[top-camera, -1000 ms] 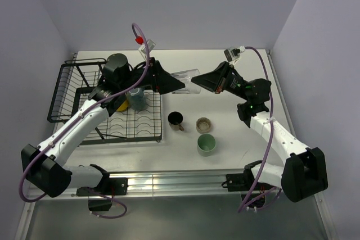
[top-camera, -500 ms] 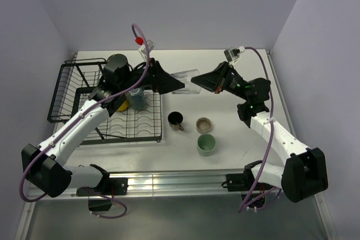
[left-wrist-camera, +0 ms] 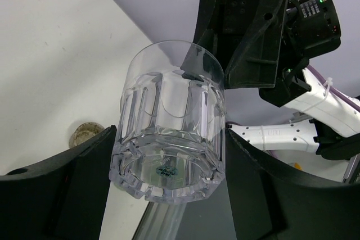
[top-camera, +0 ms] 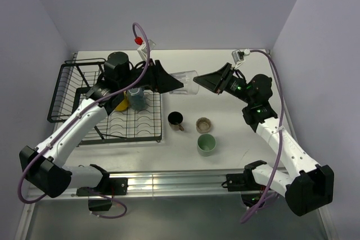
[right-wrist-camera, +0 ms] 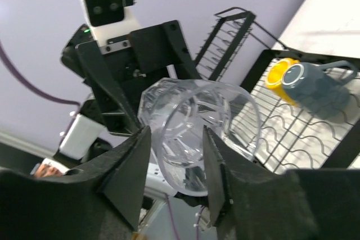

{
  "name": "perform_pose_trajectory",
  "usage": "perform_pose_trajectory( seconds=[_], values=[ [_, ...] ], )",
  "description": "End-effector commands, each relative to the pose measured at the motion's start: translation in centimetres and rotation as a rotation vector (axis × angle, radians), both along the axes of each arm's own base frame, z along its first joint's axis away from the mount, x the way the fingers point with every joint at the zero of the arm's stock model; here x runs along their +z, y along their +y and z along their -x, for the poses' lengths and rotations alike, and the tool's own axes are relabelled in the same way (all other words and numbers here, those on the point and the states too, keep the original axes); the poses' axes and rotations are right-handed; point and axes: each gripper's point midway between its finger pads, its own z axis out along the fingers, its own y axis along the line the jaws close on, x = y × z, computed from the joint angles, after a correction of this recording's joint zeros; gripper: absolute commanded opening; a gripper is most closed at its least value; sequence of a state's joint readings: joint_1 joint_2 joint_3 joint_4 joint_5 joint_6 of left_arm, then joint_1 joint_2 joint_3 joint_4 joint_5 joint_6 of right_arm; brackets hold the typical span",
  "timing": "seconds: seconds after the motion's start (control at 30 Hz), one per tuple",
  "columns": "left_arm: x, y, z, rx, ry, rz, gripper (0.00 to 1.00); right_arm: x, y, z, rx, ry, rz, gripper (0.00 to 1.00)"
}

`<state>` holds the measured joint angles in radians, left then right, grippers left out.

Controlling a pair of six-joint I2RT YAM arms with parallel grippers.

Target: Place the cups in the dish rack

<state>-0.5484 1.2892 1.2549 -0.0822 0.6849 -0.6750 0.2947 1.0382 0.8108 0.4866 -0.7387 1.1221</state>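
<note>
Above the counter [top-camera: 174,145] beside the dish rack [top-camera: 62,82], the left gripper [top-camera: 173,84] clamps the clear glass [top-camera: 185,80], the right gripper [top-camera: 201,80] at its rim, grip unclear; grey mug [top-camera: 135,98] and yellow mug [top-camera: 120,104] sit racked, while black mug [top-camera: 176,119], beige-brown cup [top-camera: 203,123] and pale green tumbler [top-camera: 206,144] wait.

Two mugs [top-camera: 136,98] in dish rack [top-camera: 132,128] at left, glass [top-camera: 185,80] aloft at centre, three cups [top-camera: 203,123] before it.
</note>
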Motion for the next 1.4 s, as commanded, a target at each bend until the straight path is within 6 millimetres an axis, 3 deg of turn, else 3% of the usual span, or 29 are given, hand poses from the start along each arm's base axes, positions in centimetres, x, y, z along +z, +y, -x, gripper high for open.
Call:
perform_pose_trajectory(
  seconds=[0.0,0.13,0.23,0.27,0.3,0.37,0.4,0.5,0.77,1.07,1.37],
  values=[
    [5.5,1.6,0.8,0.027,-0.142,0.065,0.00,0.2,-0.8,-0.9,-0.088,-0.020,0.045,0.50],
    [5.4,2.9,0.0,0.069,-0.138,0.034,0.00,-1.1,-1.6,-1.7,-0.150,0.032,0.084,0.51],
    [4.9,4.4,-1.5,0.151,-0.116,-0.030,0.00,-2.7,-3.2,-2.8,-0.275,0.084,0.157,0.52],
    [5.6,5.1,-2.4,0.209,-0.145,-0.053,0.00,-2.6,-3.7,-3.1,-0.311,0.086,0.177,0.52],
    [3.7,5.5,-3.1,0.241,-0.084,-0.120,0.00,-3.0,-4.1,-3.4,-0.344,0.082,0.209,0.52],
    [3.6,6.3,-4.3,0.307,-0.076,-0.181,0.00,-3.7,-5.2,-3.8,-0.409,0.114,0.256,0.52],
    [2.1,7.0,-5.8,0.368,-0.057,-0.244,0.00,-3.7,-5.5,-3.8,-0.423,0.106,0.276,0.52],
    [-1.0,8.6,-7.7,0.466,0.009,-0.386,0.00,-4.0,-6.2,-4.0,-0.460,0.112,0.319,0.52],
    [-8.8,10.4,-10.1,0.535,0.141,-0.644,0.00,-5.1,-6.4,-4.3,-0.468,0.130,0.366,0.53],
    [-13.3,10.9,-11.6,0.558,0.207,-0.754,0.00,-6.4,-6.2,-4.5,-0.450,0.144,0.382,0.53],
    [-16.4,11.6,-12.6,0.584,0.259,-0.856,0.00,-7.2,-6.0,-4.6,-0.438,0.153,0.388,0.53]
  ],
)
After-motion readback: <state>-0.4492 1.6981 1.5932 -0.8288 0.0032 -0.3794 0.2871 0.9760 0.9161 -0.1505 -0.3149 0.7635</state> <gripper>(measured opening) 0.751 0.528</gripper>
